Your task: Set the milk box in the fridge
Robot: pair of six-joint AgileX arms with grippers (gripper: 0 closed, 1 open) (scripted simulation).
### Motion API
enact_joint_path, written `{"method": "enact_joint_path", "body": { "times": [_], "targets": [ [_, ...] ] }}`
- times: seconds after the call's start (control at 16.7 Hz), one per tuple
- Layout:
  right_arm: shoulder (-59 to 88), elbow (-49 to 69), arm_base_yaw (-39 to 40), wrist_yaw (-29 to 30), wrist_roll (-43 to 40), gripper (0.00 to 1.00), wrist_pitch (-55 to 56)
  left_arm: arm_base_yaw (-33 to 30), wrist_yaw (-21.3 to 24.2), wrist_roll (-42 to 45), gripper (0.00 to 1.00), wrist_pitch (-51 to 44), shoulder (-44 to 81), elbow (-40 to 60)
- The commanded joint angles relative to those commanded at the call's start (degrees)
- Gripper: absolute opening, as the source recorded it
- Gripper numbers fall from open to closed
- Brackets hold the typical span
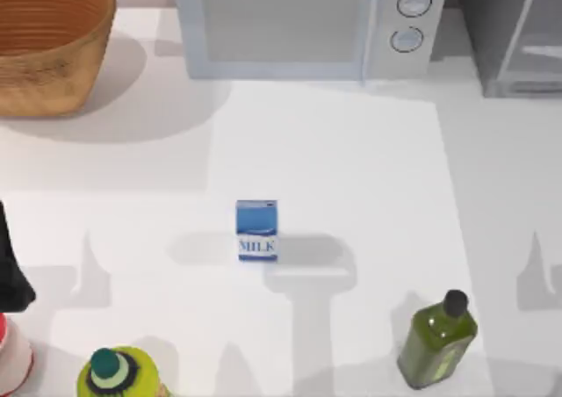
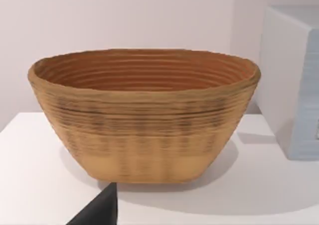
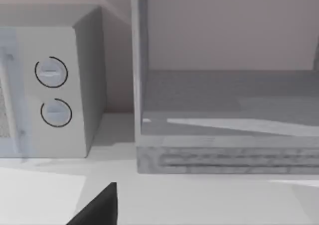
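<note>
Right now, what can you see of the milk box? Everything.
The milk box is a small rectangular carton, blue on its upper half, white below with blue "MILK" lettering. It looks like printed card, closed and undamaged. It stands upright on the white table near the middle, in front of the microwave, with the lettering facing the near edge. Nothing touches it but the table; no hand is on it.

Bright, even light; soft grey shadows fall beside the milk box on the table.
</note>
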Motion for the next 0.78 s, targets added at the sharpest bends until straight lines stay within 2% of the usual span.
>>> {"method": "enact_joint_path", "body": {
  "times": [0.18,0.36,0.54,0.78],
  "targets": [
    [0.6,0.3,0.4,0.4,0.1,1.00,0.2,0.0,0.0,0.0,1.00,0.0,0.0,0.0],
    [5.9,2.8,3.8,3.8,0.9,1.00,1.9,0.0,0.0,0.0,1.00,0.0,0.0,0.0],
    [16.7,7.9,10.1,9.9,2.8,1.00,5.4,0.0,0.0,0.0,1.00,0.0,0.0,0.0],
    [39.1,17.7,21.7,20.8,7.2,1.00,12.4,0.0,0.0,0.0,1.00,0.0,0.0,0.0]
  ]
}}
